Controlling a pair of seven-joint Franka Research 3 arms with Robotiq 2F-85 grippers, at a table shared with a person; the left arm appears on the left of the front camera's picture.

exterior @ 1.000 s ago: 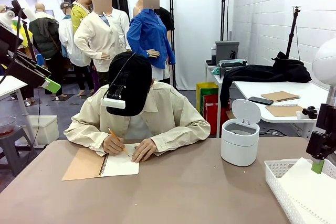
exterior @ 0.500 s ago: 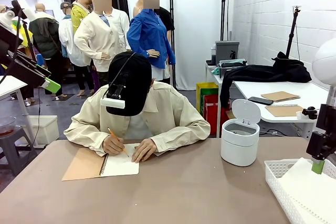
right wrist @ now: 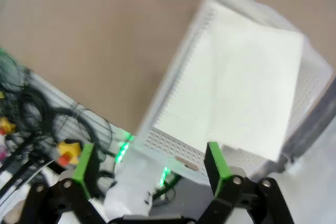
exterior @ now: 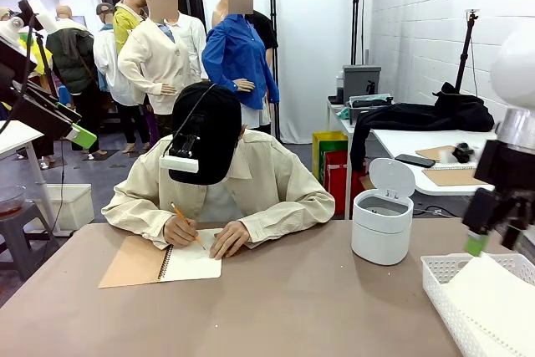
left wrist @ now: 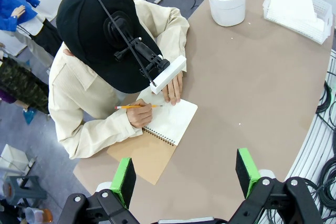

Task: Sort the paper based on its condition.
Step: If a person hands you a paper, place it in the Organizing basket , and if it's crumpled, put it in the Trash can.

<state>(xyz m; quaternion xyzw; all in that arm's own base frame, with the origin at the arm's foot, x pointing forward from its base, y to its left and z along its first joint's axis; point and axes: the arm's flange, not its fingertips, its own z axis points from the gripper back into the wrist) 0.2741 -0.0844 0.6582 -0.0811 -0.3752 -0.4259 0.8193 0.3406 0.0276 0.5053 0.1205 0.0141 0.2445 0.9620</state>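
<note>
Right pincer [right wrist: 147, 163] agape above basket [right wrist: 173, 145] of paper [right wrist: 247, 87].

The paper [exterior: 493, 303] lies in the basket [exterior: 436, 277] at the tabletop's [exterior: 318, 307] right; the bin [exterior: 382, 223] stands behind it, the notebook [exterior: 163, 262] far left.

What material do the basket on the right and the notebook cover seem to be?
Basket: probably white plastic, judging by its moulded lattice walls and slight sheen. Notebook cover: likely brown kraft card, matte, stiff and flat beside the wire spiral.
</note>
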